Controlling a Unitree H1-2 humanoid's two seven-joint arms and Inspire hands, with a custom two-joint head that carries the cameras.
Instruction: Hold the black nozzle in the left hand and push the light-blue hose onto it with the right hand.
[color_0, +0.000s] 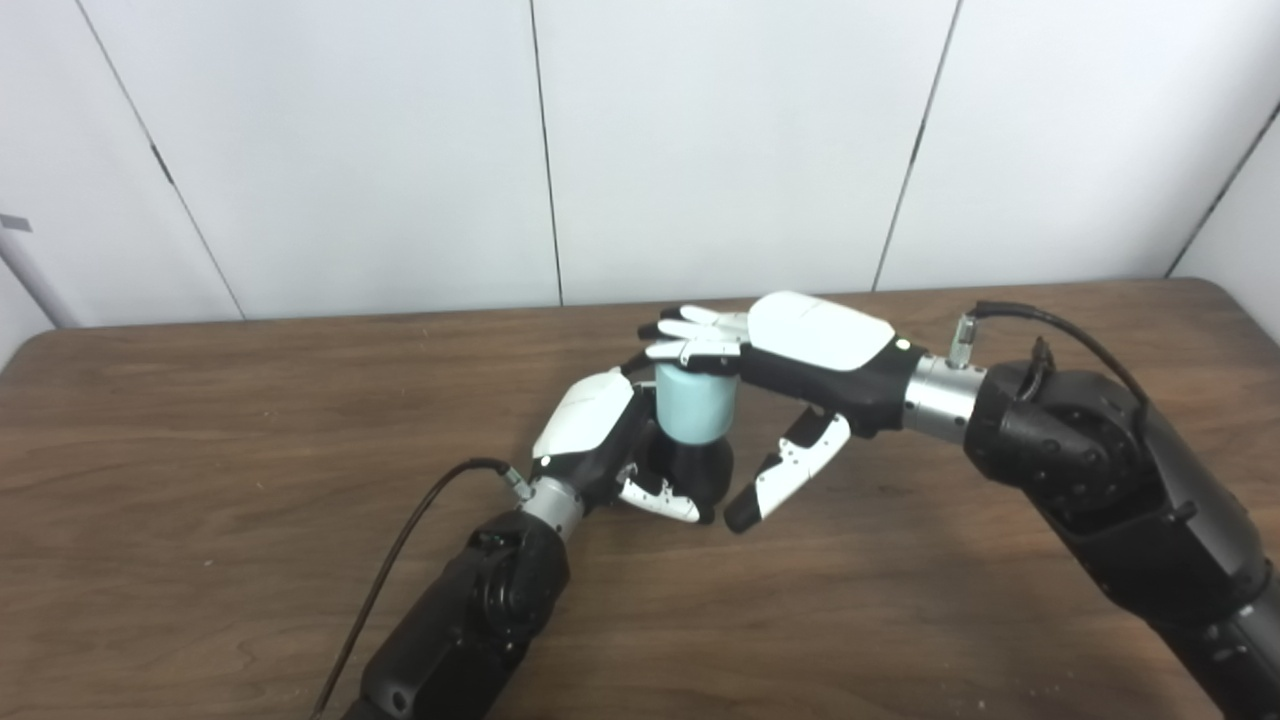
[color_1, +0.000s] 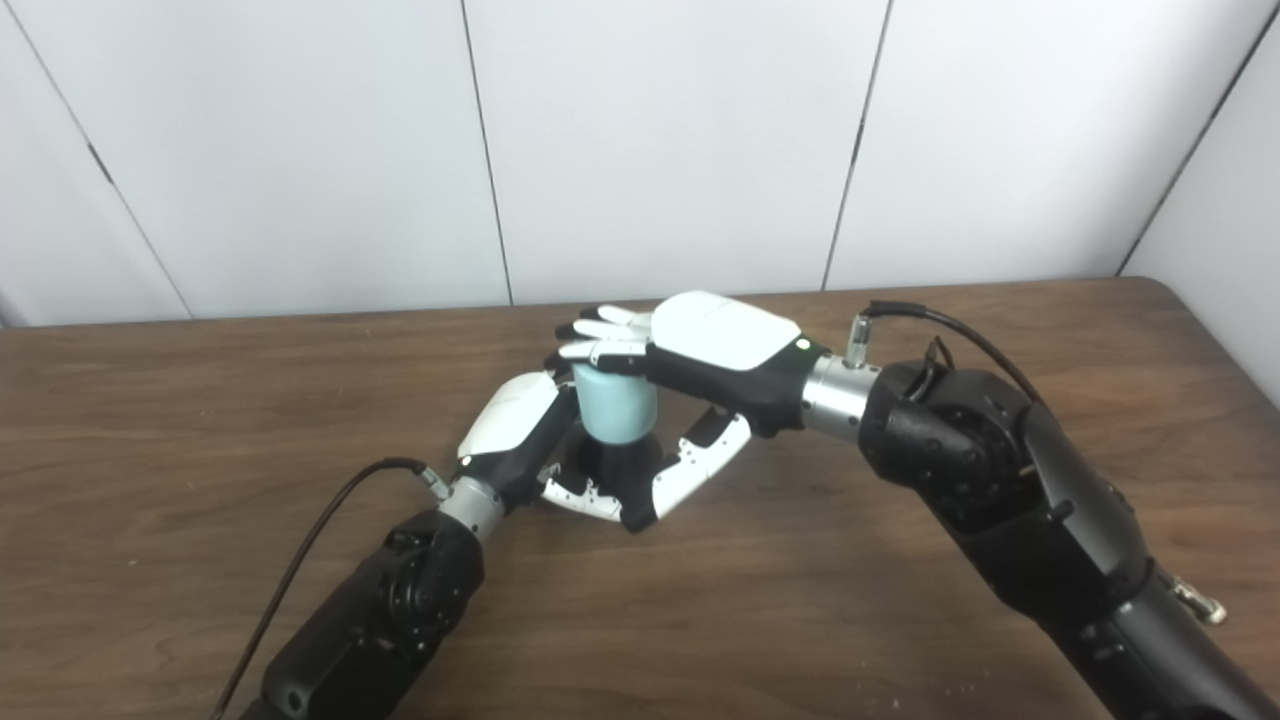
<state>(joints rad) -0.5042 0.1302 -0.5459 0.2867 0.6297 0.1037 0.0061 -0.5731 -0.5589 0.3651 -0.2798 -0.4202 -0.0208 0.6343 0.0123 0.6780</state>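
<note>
left eye: head-mounted, looks down and forward over table (color_0: 200, 450), close.
right eye: same aim, set slightly rightward.
shared: both hands, tabletop, white wall (color_1: 650, 140).

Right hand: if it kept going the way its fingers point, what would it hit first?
Nothing, probably: the right hand points left, fingers lying over the light-blue hose. Beyond them only bare table shows, though depth is unclear.

My left hand (color_1: 515, 430) grips the black nozzle (color_1: 612, 465) on the wooden table (color_1: 200, 420) while my right hand (color_1: 700, 365) presses flat atop the light-blue hose (color_1: 615, 408).
</note>
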